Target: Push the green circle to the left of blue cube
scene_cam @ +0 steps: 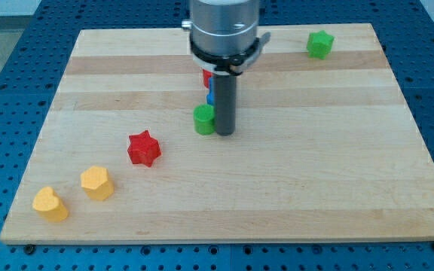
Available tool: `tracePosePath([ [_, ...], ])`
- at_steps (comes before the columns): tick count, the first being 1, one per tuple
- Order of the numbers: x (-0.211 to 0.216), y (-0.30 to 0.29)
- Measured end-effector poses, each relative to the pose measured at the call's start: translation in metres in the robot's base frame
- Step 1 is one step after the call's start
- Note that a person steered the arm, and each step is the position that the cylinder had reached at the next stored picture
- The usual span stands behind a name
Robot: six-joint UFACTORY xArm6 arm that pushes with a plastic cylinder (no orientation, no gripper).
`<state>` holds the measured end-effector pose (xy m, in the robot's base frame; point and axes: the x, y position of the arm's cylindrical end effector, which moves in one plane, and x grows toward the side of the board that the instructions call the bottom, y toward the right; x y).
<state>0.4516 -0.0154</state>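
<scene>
The green circle (203,119) lies near the board's middle, touching or nearly touching the left side of my rod. My tip (224,133) rests on the board just right of the green circle. The blue cube (210,97) shows only as a thin sliver above the green circle, mostly hidden behind the rod. A red block (206,77) peeks out just above the blue cube, also mostly hidden by the arm.
A green star-like block (320,44) sits at the view's top right. A red star (143,147) lies left of centre. Two yellow blocks (96,182) (50,204) lie at the bottom left. The wooden board (315,165) ends near all sides.
</scene>
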Motion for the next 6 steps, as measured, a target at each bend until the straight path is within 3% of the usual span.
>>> tracePosePath([
  [3, -0.010, -0.063],
  [5, -0.003, 0.032],
  [6, -0.003, 0.049],
])
